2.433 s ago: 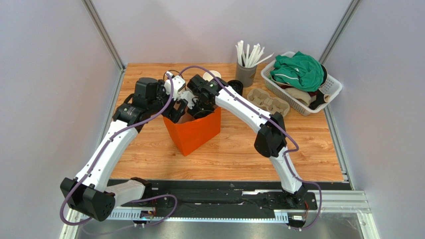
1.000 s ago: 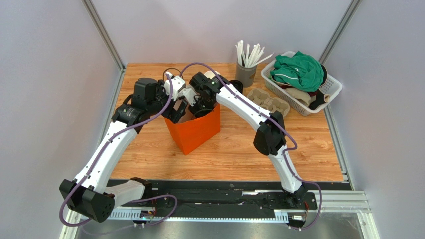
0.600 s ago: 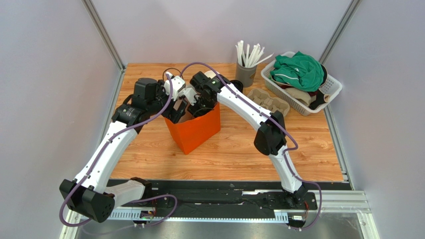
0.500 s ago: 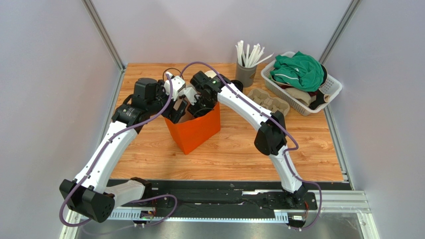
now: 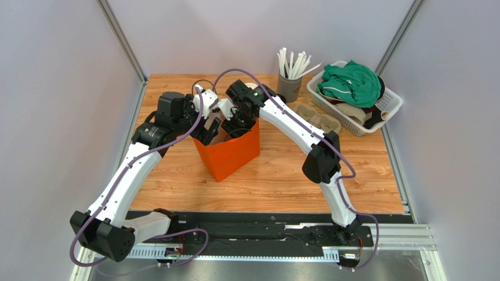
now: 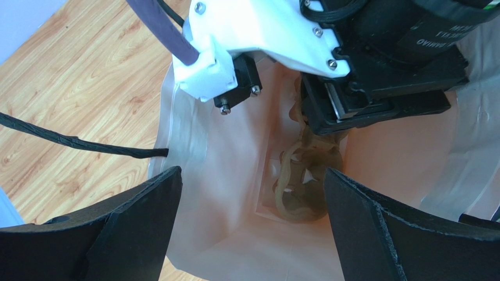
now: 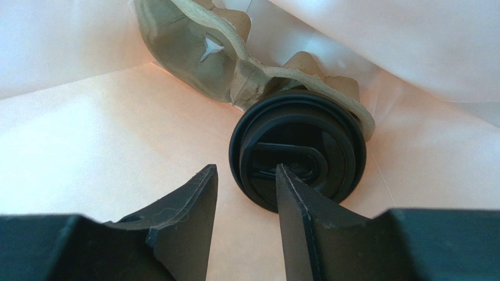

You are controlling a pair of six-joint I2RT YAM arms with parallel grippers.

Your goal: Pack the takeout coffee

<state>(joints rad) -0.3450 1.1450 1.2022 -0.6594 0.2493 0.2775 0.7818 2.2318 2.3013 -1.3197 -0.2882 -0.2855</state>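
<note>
**A:** Right gripper [image 7: 243,175] is just opening. The jaws were near shut 1 s ago; now they're parted with nothing between them. The right arm has also shifted a touch in the top view.

**B:** Cup location?

**A:** Cup [image 7: 299,126] is down inside the bag [image 5: 232,155], sitting against the carrier [image 7: 193,52]. Only its lid [image 7: 334,152] shows; the body is hidden. 1 fingertip overlaps the lid in the wrist view, can't tell if it's touching.

**B:** So it's packed?

**A:** Not yet. What's left is closing the right gripper on the cup without snagging the bag wall.

**B:** Left gripper?

**A:** Left gripper [image 6: 251,175] is unchanged: fingers spread wide at the bag mouth, gripping nothing I can see.

**B:** Materials?

**A:**
- **Lid:** glossy black moulded plastic, round, with a stepped rim and an oblong recess in the middle.
- **Carrier:** grey-tan pulp, rough, with a ragged scalloped edge.
- **Bag:** orange outside. The inside reads pale peach with light coming through, and it's smooth, thin and creased at the folds. Looks flimsy; I'd expect it to move if bumped.
- **Table** [image 5: 281,181]: wood-grain.
</note>
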